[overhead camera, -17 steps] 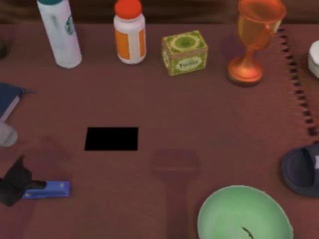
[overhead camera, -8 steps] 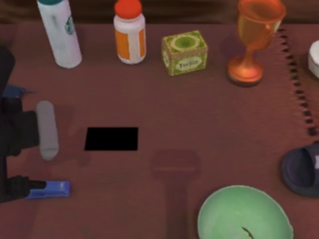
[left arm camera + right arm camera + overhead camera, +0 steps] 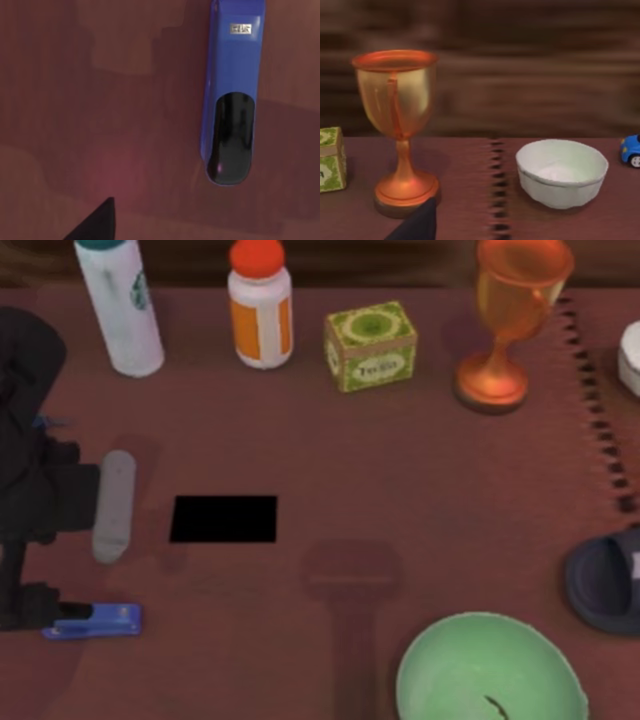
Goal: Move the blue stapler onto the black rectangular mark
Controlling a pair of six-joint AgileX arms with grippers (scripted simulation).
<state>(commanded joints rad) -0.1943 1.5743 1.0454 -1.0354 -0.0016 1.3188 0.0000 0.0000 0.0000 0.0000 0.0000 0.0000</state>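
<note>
Blue stapler (image 3: 100, 621) flat on the brown table (image 3: 400, 470), toward 8 o'clock from the table's middle, black end pointing to 9 o'clock. Apart from the black rectangular mark (image 3: 223, 518), which lies toward 2 o'clock from it with bare wood between the two.

Left gripper (image 3: 38, 606) low at the stapler's black end, the dark arm reaching in from the 9 o'clock edge. Open or clenched: cannot tell. In the left wrist view, stapler (image 3: 232, 95) resting on the wood with nothing clamped around it, a single dark tip showing off to one side of it.

Right gripper (image 3: 417, 225) out of the top view, seen only as a dark tip at the edge of its own wrist view, facing the orange goblet (image 3: 397, 130) and a white bowl (image 3: 561, 172). Grip: cannot tell either.

Along the 12 o'clock edge: white bottle with teal cap (image 3: 120, 305), white bottle with orange cap (image 3: 260, 305), green tea box (image 3: 370, 345), then the goblet at 1 o'clock. Green bowl (image 3: 490, 670) at 5 o'clock, dark slipper (image 3: 605, 580) at 4 o'clock.
</note>
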